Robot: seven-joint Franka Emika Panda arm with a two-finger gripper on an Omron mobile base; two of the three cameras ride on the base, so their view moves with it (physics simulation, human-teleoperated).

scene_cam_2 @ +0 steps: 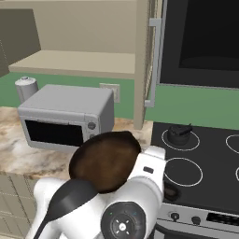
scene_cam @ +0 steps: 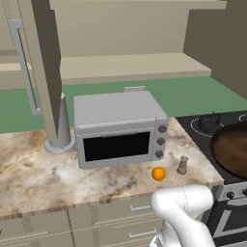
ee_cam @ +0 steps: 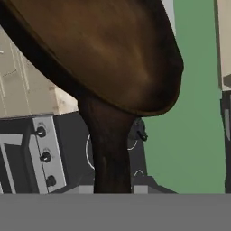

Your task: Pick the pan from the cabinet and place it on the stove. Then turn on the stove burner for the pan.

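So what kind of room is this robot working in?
A kitchen, computer-rendered: a grey microwave sits on a marbled counter, beside a black glass stove with white burner rings, with beige cabinets above.

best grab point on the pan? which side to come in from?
The long straight handle, from its free end, looking along it toward the bowl. The pan is a wide, shallow round dish, probably too broad for a two-finger grasp, while the handle is a narrow bar the jaws can close across. In the hand view the handle runs up from the gripper into the bowl, so it looks held that way now.
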